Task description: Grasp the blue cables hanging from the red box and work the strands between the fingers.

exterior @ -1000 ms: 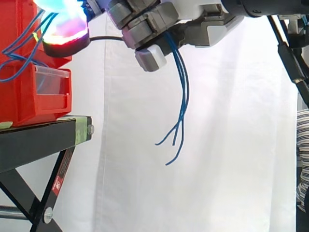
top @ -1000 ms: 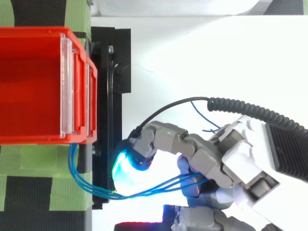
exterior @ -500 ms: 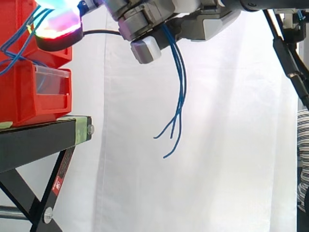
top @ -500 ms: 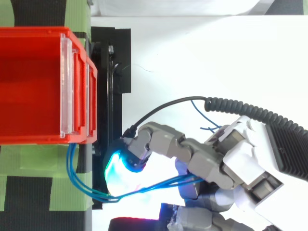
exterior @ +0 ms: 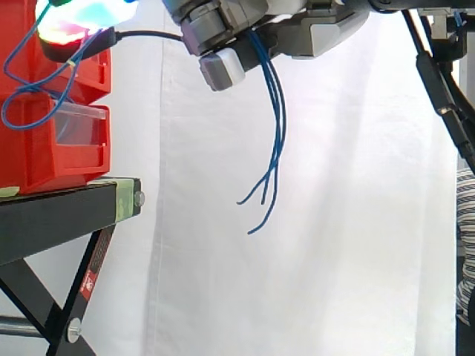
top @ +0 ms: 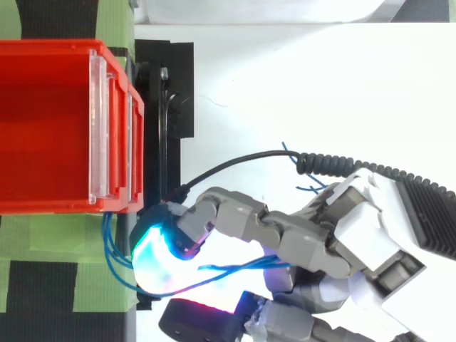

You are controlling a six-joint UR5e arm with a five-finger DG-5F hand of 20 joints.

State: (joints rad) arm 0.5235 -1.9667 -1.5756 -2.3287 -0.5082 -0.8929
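Now the hand [exterior: 223, 30] sits a little higher and further left than a second ago. In the top view its glowing fingertip [top: 151, 255] has reached left, from clear of the black stand [exterior: 59, 215] to just beside the near corner of the red box [top: 43, 128]. The fingers remain curled round the blue cables [exterior: 280, 126], which pass through between them.

Change in the cables: the loose ends have lifted with the hand, and the stretch next to the box has gone slack, sagging into a loop against the box front in the side view.

Judgement: the grasp is done. The reach toward the box feeds spare length into the fingers, so the working of the strands looks under way, not finished.

Lie of the cables:
- They leave the near corner of the box, then bend right under the lit fingertip into the hand. Long axis here is left to right.
- Past the fingers they hang almost straight down before the white curtain [exterior: 356, 222], tips splayed and pointing down and slightly left, touching nothing.
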